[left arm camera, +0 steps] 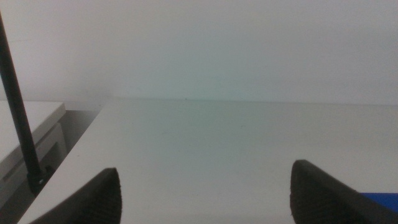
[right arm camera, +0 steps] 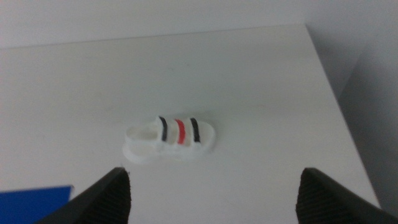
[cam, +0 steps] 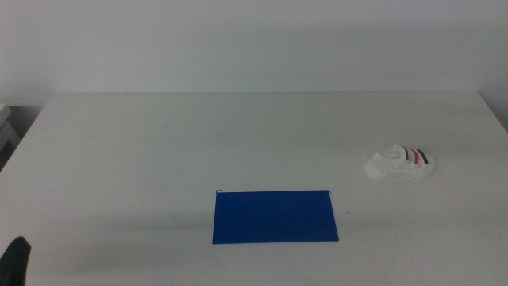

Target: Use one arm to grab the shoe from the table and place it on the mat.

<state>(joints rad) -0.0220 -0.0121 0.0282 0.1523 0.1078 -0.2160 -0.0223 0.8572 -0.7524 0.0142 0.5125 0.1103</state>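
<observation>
The white shoe (cam: 401, 161) with dark, red and dark stripes lies on its sole at the right of the white table (cam: 238, 135). The dark blue mat (cam: 275, 216) lies flat near the table's front middle, well apart from the shoe. My right gripper (right arm camera: 217, 199) is open and empty, held above the table short of the shoe (right arm camera: 169, 140), with a mat corner (right arm camera: 34, 200) beside one jaw. My left gripper (left arm camera: 205, 199) is open and empty at the front left, only a dark tip of it (cam: 16, 258) in the middle view. A mat corner (left arm camera: 379, 198) shows by one of its jaws.
The table's right edge (right arm camera: 336, 99) runs well clear of the shoe. A pale side unit (cam: 6, 131) stands off the table's left edge; it also shows in the left wrist view (left arm camera: 25, 130) behind a black rod (left arm camera: 18, 118). A white wall is behind.
</observation>
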